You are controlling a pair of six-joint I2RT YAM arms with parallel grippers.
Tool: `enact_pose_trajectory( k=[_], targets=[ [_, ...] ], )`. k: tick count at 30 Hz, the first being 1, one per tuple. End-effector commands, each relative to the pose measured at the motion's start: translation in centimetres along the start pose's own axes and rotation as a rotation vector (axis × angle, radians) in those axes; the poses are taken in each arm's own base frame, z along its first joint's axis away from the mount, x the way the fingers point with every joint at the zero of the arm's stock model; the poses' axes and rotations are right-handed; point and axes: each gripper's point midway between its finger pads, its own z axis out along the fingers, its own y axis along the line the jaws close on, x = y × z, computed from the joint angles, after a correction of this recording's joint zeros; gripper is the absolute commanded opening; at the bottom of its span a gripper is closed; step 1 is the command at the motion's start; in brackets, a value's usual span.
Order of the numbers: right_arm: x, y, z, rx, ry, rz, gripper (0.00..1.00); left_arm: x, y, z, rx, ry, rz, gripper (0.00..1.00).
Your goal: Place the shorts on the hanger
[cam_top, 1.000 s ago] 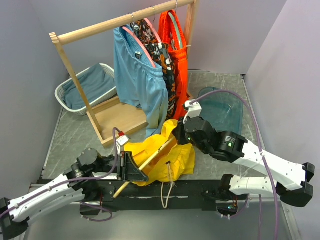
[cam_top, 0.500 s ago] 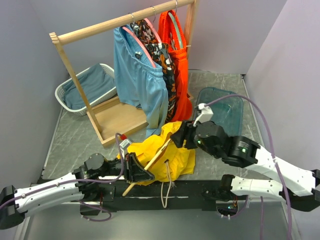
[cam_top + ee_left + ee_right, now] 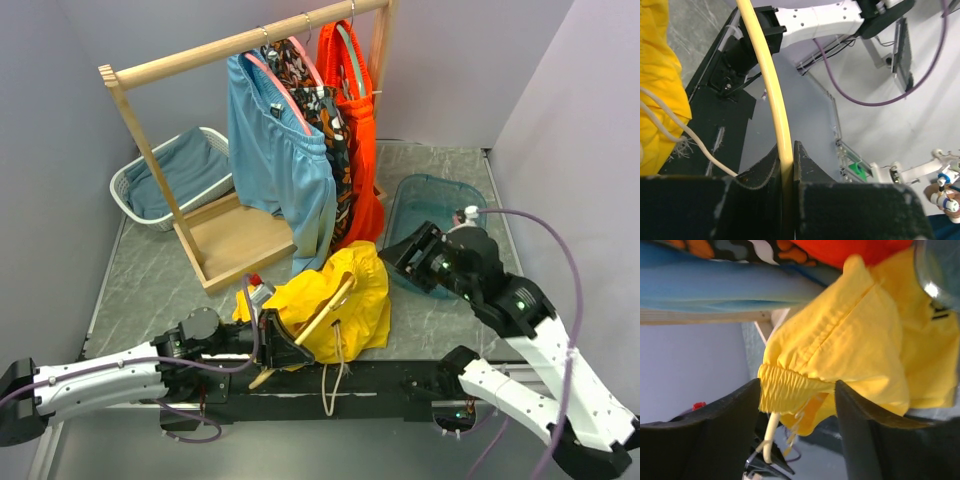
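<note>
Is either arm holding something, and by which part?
The left gripper pinches the hanger by a thin wooden arm near one end; the right gripper is open and holds nothing.

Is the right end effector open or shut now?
Open. In the right wrist view the right end effector has its jaws wide apart, with nothing held between them; the yellow shorts lie beyond them.

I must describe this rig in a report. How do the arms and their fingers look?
The left arm and right arm have white link shells and black joint housings. A purple cable runs along each. Small green lights show on the right arm's joints. The fingers are black, broad and matte.
</note>
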Motion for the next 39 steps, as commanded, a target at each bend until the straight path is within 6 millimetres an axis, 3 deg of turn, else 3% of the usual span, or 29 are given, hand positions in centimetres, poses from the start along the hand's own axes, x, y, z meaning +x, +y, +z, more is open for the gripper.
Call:
enact_pose_trajectory(
  k=[1, 5, 11, 19, 28, 33, 39],
  targets=[
    [3.1, 0.1, 2.4, -0.012, 0.215, 0.127, 0.63, -3.1, -3.0, 1.0, 0.065, -0.068, 0.169, 0.01],
    [4.5, -1.7, 3.8, 0.041, 0.282, 0.196, 0.61, -2.9, -2.7, 1.7, 0.046, -0.042, 0.197, 0.01],
    [3.5, -3.0, 4.3, 0.084, 0.247, 0.229, 0.63, -2.1, -2.3, 3.1, 0.022, 0.015, 0.223, 0.01],
    [3.8, -4.7, 4.9, 0.119, 0.230, 0.257, 0.62, -1.4, -2.1, 4.5, 0.015, 0.051, 0.242, 0.01],
    [2.9, -4.9, 4.8, 0.103, 0.183, 0.226, 0.63, -0.7, -2.3, 5.4, 0.020, 0.085, 0.253, 0.01],
    [1.0, -4.4, 3.4, 0.106, 0.099, 0.190, 0.66, -0.6, -1.8, 5.7, -0.010, 0.091, 0.253, 0.01],
    [0.9, -4.2, 2.8, 0.094, 0.097, 0.171, 0.70, -0.5, -1.6, 5.6, -0.006, 0.079, 0.242, 0.01]
  ],
)
